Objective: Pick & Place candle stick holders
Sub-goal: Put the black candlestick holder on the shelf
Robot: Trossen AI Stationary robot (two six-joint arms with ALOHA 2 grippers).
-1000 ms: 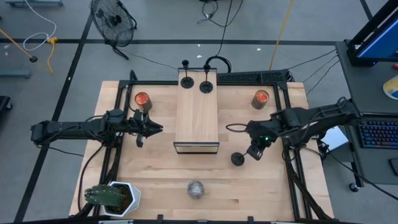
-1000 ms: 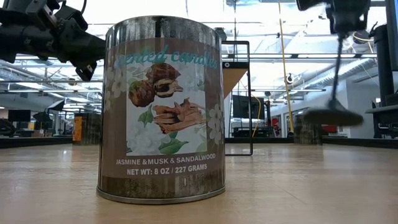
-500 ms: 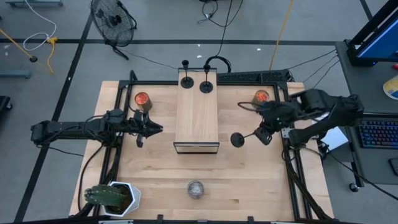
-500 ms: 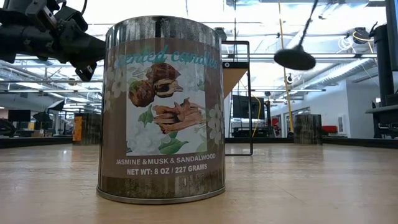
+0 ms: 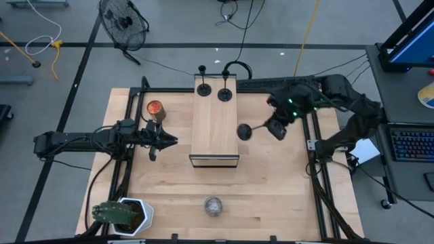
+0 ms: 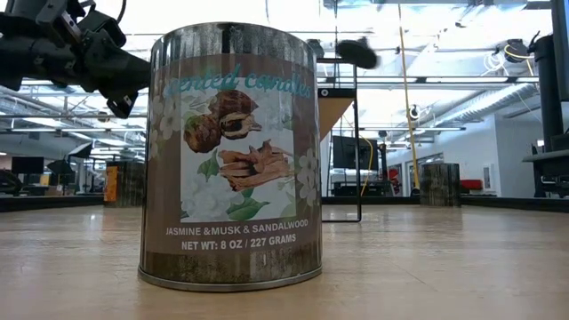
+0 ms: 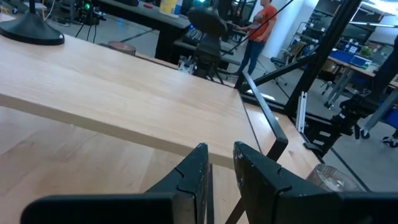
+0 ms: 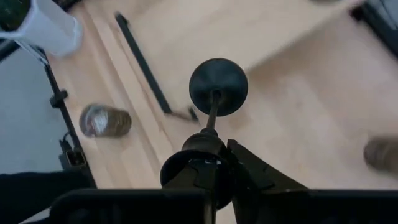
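Two black candle stick holders [image 5: 202, 88] [image 5: 224, 93] stand on their disc bases at the far end of a raised wooden platform [image 5: 215, 129]. My right gripper [image 5: 274, 127] is shut on the third holder [image 5: 245, 131], high above the table just right of the platform. Its disc base also shows in the low view [image 6: 357, 52] and in the right wrist view [image 8: 218, 87]. My left gripper [image 5: 169, 140] hovers left of the platform, part open and empty; it also shows in the left wrist view [image 7: 219, 167]. My right gripper pinches the holder's top end [image 8: 203, 144], opposite the disc base, between its two fingers. The fingers come from the table's right and lie roughly in line with the stem [image 8: 212, 115]. The holder is lifted clear and tipped, its base toward the platform.
A brownish jar with an orange top [image 5: 155, 108] stands at the far left. A silvery scented-candle tin [image 5: 213, 205] stands near the front edge and fills the low view [image 6: 233, 156]. A potted plant [image 5: 125, 213] sits at the front left corner. A person [image 7: 260, 18] stands beyond the table.
My right gripper has risen and gone toward the far edge and the platform, still shut on the holder. The holder, first hanging upright low over the table, is now high and tipped with its base toward the platform.
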